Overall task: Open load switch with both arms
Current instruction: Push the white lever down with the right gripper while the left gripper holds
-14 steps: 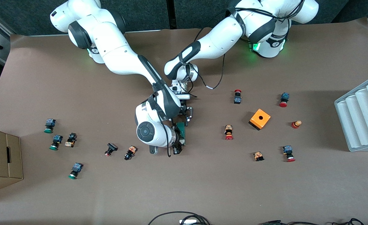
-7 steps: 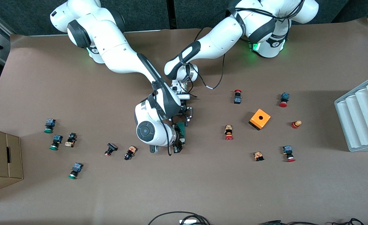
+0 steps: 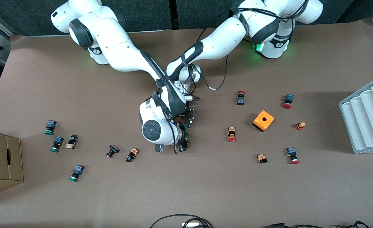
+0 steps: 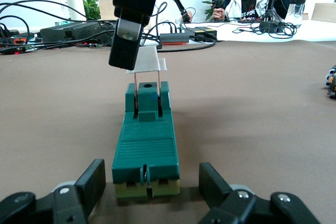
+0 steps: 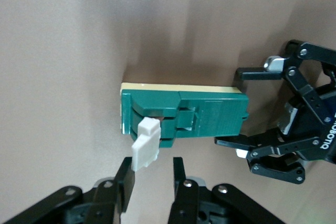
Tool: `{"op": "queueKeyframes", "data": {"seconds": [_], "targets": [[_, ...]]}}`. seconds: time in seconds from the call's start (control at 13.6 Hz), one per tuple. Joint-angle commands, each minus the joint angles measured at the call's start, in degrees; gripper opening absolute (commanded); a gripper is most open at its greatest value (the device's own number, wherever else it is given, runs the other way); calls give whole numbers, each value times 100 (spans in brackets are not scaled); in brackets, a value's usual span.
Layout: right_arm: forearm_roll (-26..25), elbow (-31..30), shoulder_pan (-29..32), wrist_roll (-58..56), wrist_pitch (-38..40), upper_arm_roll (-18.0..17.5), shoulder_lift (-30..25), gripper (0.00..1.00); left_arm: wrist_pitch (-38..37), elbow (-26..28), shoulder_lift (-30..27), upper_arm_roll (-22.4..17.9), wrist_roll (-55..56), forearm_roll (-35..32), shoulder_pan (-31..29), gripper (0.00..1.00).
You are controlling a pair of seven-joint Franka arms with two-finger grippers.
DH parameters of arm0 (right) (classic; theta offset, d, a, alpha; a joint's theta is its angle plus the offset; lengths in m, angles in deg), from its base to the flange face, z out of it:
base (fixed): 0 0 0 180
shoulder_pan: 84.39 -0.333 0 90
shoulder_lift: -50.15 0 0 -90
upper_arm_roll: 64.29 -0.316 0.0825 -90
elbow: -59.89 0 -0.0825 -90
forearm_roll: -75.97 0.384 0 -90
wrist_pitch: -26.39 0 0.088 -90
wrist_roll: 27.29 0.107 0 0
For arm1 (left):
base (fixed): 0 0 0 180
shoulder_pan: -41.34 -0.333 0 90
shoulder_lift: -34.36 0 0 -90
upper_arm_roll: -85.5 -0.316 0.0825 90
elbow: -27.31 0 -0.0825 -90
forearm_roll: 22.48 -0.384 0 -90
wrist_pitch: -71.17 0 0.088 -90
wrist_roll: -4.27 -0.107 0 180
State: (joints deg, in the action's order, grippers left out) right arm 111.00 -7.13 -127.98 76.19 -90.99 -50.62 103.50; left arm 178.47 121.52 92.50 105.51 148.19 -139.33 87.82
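The load switch (image 4: pixel 147 145) lies flat mid-table, a dark green block on a pale base. In the front view the right arm's wrist hides most of it. My left gripper (image 4: pixel 152 169) is open and brackets one end of the switch, with a strip of table showing on each side. At the other end the white handle (image 5: pixel 144 150) stands raised on two thin metal rods. My right gripper (image 5: pixel 153 162) comes down over that handle with its fingers narrowly apart. The handle's tip rests against one finger, clear of the other.
An orange cube (image 3: pixel 263 120) and red-capped push buttons (image 3: pixel 232 134) lie toward the left arm's end. Green-capped buttons (image 3: pixel 56 144) and a cardboard box (image 3: pixel 3 158) are at the right arm's end. A white ribbed tray (image 3: pixel 368 117) sits at the table edge.
The right arm's wrist has shifted a little toward the bases, along the switch, and now covers more of it. The left arm has stayed still.
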Motion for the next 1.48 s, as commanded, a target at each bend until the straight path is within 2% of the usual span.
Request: {"op": "queueKeyframes", "data": {"seconds": [0.0, 0.37, 1.03, 1.4], "targets": [[118, -163, -18, 15, 224, 13, -219, 36, -8, -149, 154, -76, -75, -31, 44, 81], [-101, -268, -1, -29, 259, 13, -263, 36, 1, -149, 154, -76, -92, -31, 44, 81], [-190, -286, 43, -108, 365, 13, -307, 36, -8, -149, 145, -76, -101, -31, 44, 81], [-207, -584, 17, -117, 356, 13, -518, 36, -7, -158, 145, -76, -101, -40, 44, 81]]}}
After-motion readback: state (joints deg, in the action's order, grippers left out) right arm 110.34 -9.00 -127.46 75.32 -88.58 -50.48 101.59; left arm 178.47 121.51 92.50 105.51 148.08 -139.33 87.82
